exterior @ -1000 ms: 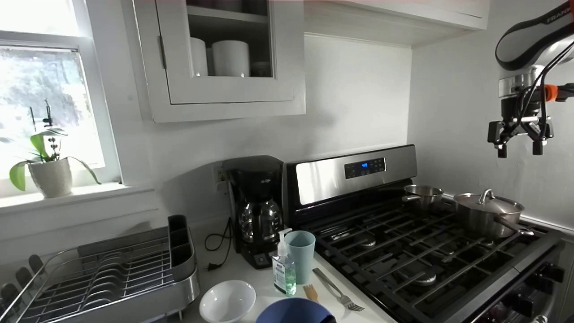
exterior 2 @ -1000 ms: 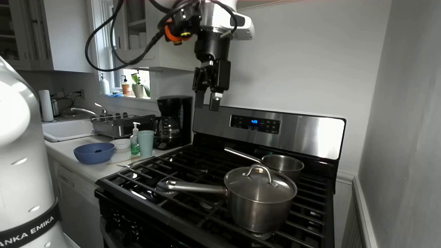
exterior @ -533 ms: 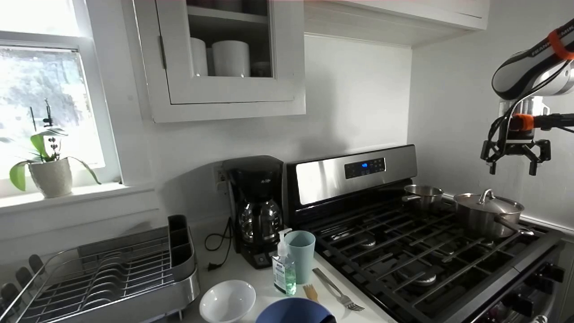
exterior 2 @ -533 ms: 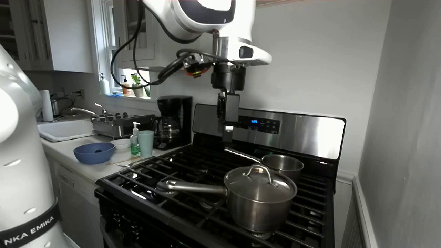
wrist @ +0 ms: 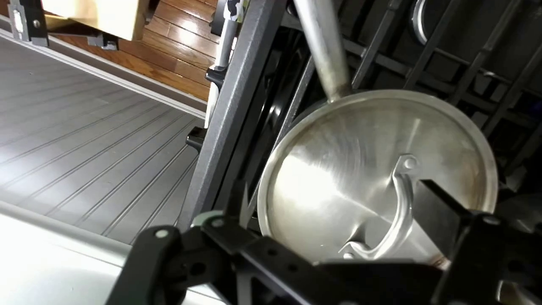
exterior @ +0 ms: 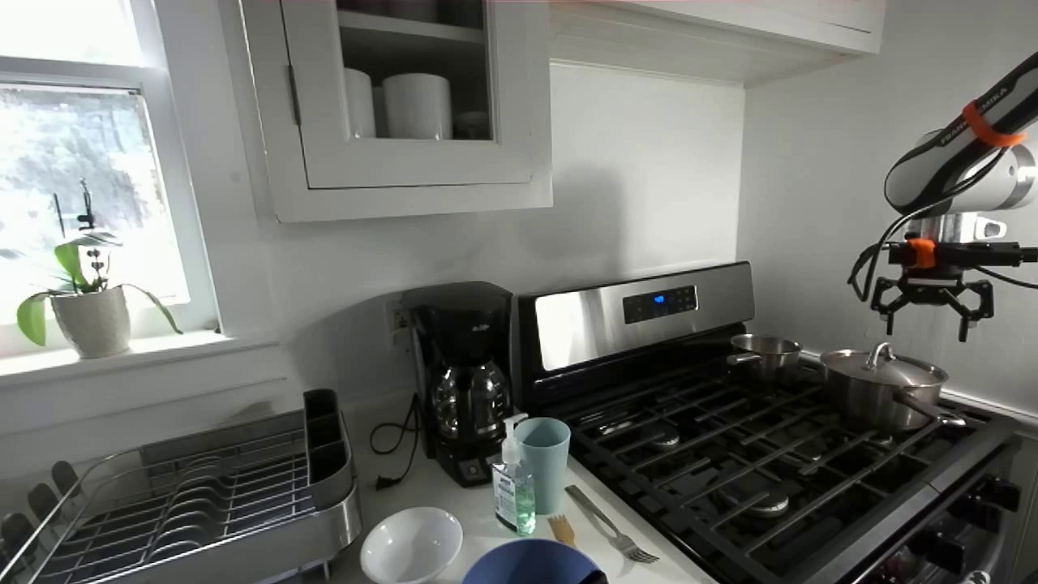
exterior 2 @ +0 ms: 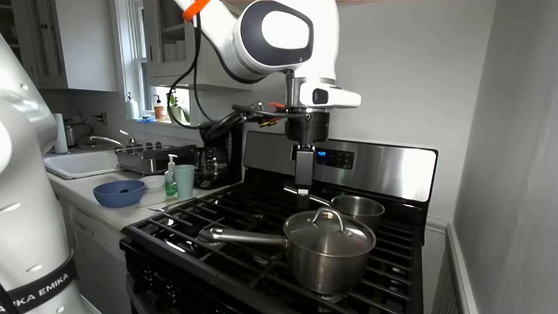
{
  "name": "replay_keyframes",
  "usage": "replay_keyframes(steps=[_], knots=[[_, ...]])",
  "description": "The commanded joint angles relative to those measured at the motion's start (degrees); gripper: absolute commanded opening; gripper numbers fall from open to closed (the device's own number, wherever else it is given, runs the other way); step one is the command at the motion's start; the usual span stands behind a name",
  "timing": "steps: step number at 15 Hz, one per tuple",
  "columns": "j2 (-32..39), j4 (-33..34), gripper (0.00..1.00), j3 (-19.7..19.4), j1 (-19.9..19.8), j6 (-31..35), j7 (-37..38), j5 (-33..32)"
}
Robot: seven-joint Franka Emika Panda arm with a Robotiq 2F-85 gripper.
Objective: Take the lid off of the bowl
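Stove (exterior 2: 261,209) is the worksite: pot (exterior 2: 329,274) stands on its wall side, lid (exterior 2: 314,242) seated on top, not yet off. My hand (exterior: 927,331) hangs above the lid, fingers (wrist: 440,216) spread, holding nothing; an exterior view shows a gap to the metal. Target: the lid's loop handle (wrist: 405,212). In the wrist view it's off-centre, close to the finger on that view's right, bar slanted to my closing line. So I'd shift to centre it, twist slightly to square up, drop straight until the fingers straddle the bar, stop short of the lid, pinch mid-loop, lift vertically. Polished metal; an off-middle pinch would probably let the lid swing.

Around: side wall (exterior 2: 514,152) next to the stove, likely limits moves that way. Dish rack (exterior: 328,523) and coffee maker (exterior: 458,324) are close together. Small pot (exterior 2: 357,207), uncovered, is near the pot: main thing to clip if I drift. Pot's long handle (exterior 2: 253,238) sticks out over the stove; don't knock it. On the counter (exterior 2: 78,187), likely out of my path: blue bowl (exterior 2: 118,196), white bowl (exterior: 412,543), cup (exterior: 547,466), soap bottle (exterior: 513,491), metal fork (exterior: 596,513), wooden fork (exterior: 562,529).
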Motion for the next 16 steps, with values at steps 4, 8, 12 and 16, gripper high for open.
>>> replay_keyframes(steps=[4,8,12,16], knots=[[0.99,0.05,1.0,0.26,-0.1,2.4,1.83,0.35],[4.78,0.81,1.0,-0.27,0.27,6.92,3.53,2.5],[8.71,1.94,1.0,-0.73,0.86,10.87,5.31,5.53],[11.89,3.53,1.0,-1.2,1.24,13.27,6.67,7.3]])
